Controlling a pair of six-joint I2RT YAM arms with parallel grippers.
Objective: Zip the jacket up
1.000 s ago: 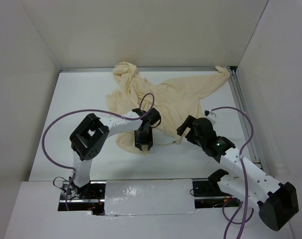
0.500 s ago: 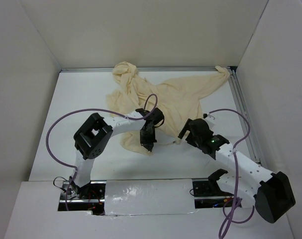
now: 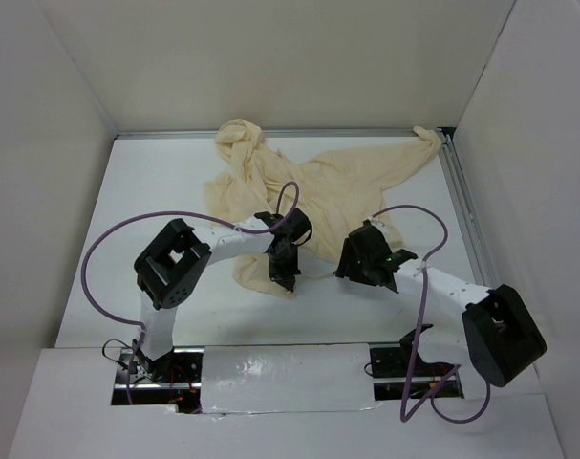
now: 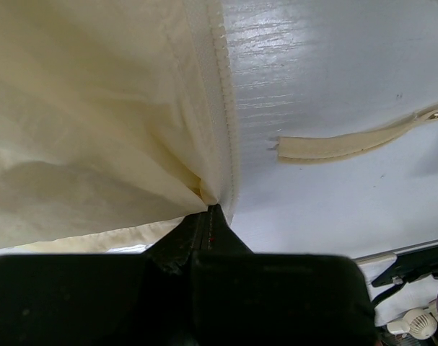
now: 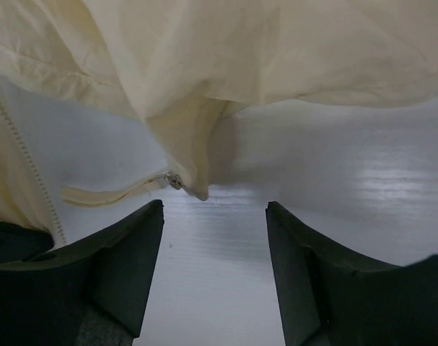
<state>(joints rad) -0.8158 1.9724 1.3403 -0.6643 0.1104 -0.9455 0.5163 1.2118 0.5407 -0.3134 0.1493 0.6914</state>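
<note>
The cream jacket (image 3: 318, 182) lies crumpled across the back half of the white table, hood at the far left and one sleeve reaching the far right corner. My left gripper (image 3: 283, 274) is shut on the jacket's near hem corner (image 4: 208, 189), right at the foot of a zipper tape (image 4: 222, 108). My right gripper (image 5: 214, 210) stands open just above the table, nothing between its fingers. Just ahead of it hang the other hem corner (image 5: 193, 169) and a small metal zipper slider (image 5: 174, 180) with a cream pull strap (image 5: 103, 193).
White walls close in the table on three sides, and a metal rail (image 3: 466, 220) runs along the right edge. Purple cables (image 3: 108, 249) loop over both arms. The same cream strap (image 4: 348, 144) lies on the table right of the left gripper.
My left gripper has shut on the hem corner and shifted slightly right. The right arm has swung left toward the jacket's other corner, its jaws narrowing.
</note>
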